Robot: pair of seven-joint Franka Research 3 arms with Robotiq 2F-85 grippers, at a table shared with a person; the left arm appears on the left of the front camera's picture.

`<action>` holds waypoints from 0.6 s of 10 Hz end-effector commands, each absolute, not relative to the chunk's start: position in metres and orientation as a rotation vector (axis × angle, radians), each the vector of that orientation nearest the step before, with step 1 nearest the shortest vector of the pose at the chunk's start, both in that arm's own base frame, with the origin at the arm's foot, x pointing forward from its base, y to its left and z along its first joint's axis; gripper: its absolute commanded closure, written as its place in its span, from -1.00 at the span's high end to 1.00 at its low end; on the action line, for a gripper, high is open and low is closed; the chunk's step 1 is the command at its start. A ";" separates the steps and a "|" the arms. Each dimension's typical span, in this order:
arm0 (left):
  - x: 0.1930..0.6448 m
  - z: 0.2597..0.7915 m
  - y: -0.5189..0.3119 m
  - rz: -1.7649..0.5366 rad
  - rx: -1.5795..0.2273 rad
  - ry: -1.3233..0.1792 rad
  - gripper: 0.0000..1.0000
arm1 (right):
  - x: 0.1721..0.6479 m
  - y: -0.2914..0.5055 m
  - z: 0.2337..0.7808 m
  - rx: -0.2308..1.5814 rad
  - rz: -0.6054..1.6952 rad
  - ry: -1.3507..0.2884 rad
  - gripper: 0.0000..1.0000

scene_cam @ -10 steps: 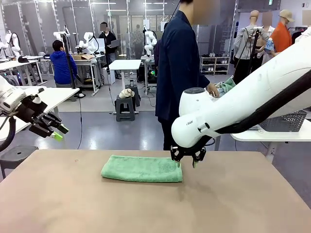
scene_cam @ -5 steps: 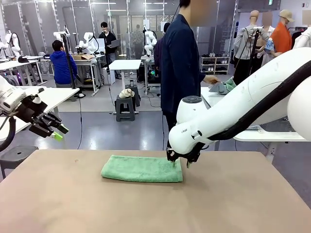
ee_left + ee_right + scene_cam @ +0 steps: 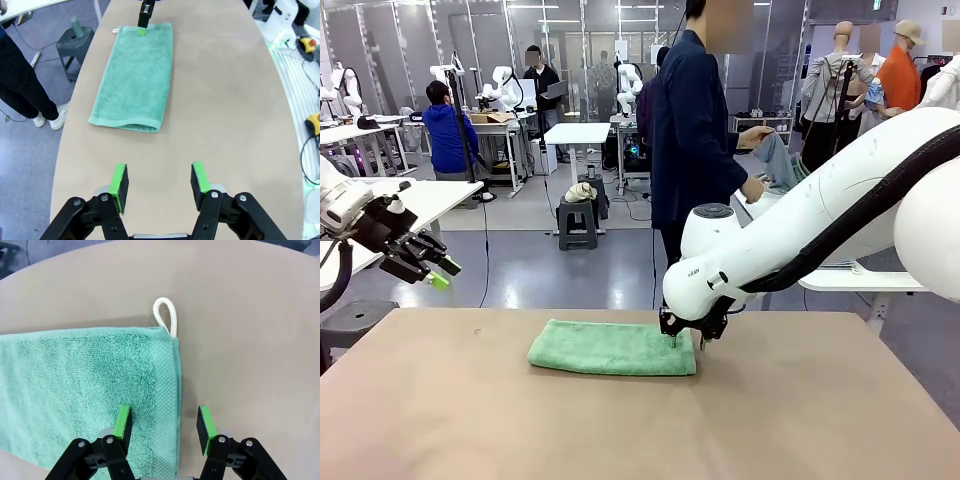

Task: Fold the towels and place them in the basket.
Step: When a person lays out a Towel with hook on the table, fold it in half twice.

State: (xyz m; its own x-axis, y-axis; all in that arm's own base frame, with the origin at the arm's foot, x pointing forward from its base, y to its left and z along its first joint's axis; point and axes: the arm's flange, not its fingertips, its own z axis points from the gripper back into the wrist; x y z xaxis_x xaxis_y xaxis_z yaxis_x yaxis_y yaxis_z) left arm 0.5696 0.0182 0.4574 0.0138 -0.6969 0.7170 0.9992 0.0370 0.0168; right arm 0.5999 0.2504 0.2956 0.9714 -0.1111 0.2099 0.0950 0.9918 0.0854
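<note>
Plainly soft, light and limp, the towel (image 3: 612, 347) should sag from any single pinch, so the hemmed short edge at its 3 o'clock end looks the soundest hold. It lies flat on the table (image 3: 800, 420), toward 12 o'clock, long axis running 9 to 3, white loop (image 3: 165, 315) at the far corner. The right gripper (image 3: 163, 421) straddles that hem, jaws apart; the left gripper (image 3: 159, 180) hovers out at 9 o'clock, jaws apart and empty
</note>
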 end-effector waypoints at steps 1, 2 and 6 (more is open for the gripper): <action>0.569 0.460 0.018 -1.450 -0.587 -0.645 0.29 | 0.606 0.255 0.292 0.094 -0.147 -0.228 0.33; 0.569 0.460 0.018 -1.450 -0.587 -0.645 0.29 | 0.606 0.255 0.291 0.091 -0.146 -0.219 0.33; 0.569 0.460 0.018 -1.450 -0.587 -0.645 0.29 | 0.607 0.253 0.283 0.099 -0.141 -0.199 -0.45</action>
